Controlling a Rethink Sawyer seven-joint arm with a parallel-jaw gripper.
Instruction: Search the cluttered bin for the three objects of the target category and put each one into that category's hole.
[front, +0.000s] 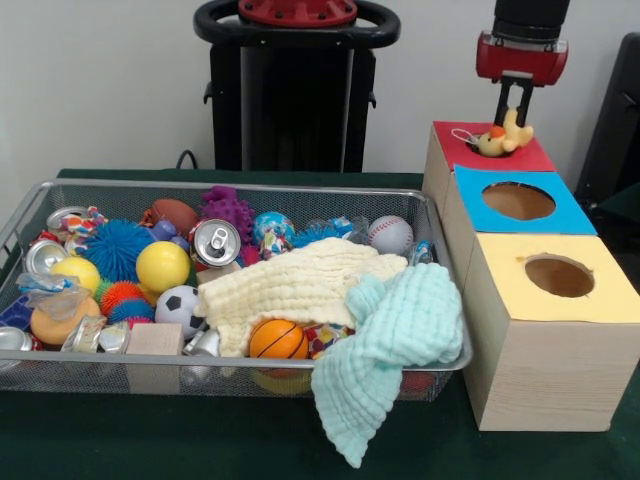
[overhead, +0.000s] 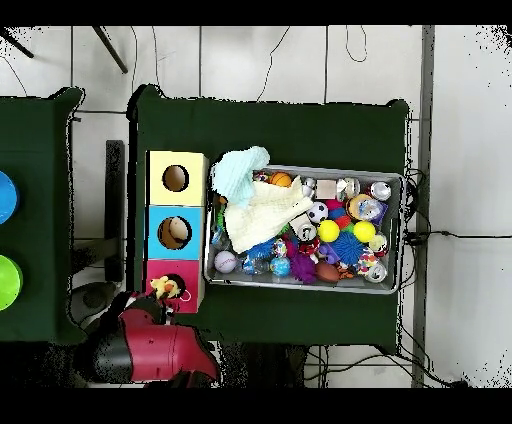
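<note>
Item: plush duck (front: 500, 137), yellow with orange beak, one of three soft toys sought. Location: on or just above the red box top (front: 520, 155), at its hole, which it covers. Held by: claw (front: 514, 106), fingers closed on the duck's upper body. Handling, as judged: light, squashy, non-fragile; pinch mid-body, not a thin limb. Remaining toys presumably lie buried in the wire bin (front: 441, 362) on the worktop (front: 150, 430).

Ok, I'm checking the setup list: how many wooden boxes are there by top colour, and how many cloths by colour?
Red-topped wooden box: 1
Blue-topped wooden box: 1
Yellow-topped wooden box: 1
Cream cloth: 1
Mint-green cloth: 1
Total: 5
</note>
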